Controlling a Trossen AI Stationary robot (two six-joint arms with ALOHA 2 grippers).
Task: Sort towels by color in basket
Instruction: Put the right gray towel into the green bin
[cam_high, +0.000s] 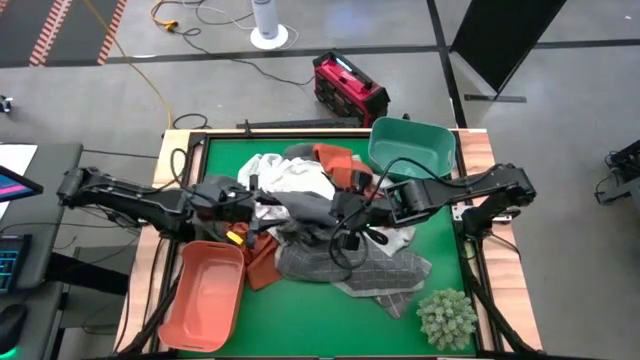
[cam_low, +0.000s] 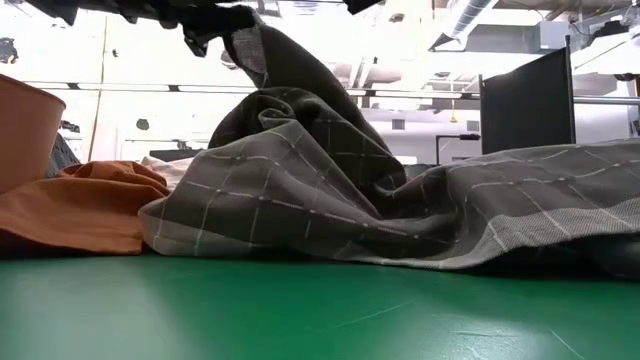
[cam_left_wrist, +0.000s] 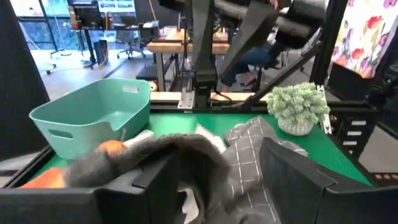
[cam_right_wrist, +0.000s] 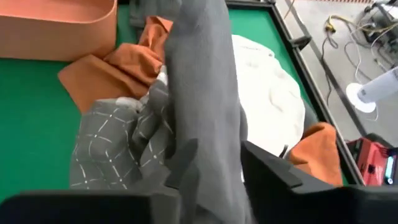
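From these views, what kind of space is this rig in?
Probably a robotics lab or workshop, not a home. The green table stands on a bare concrete floor with loose cables, and desks with monitors show behind.

Two dark, matte black jointed arms, the left arm (cam_high: 130, 198) and the right arm (cam_high: 480, 188), are draped with looping black cables; blocky black fingers (cam_left_wrist: 292, 180) end each.
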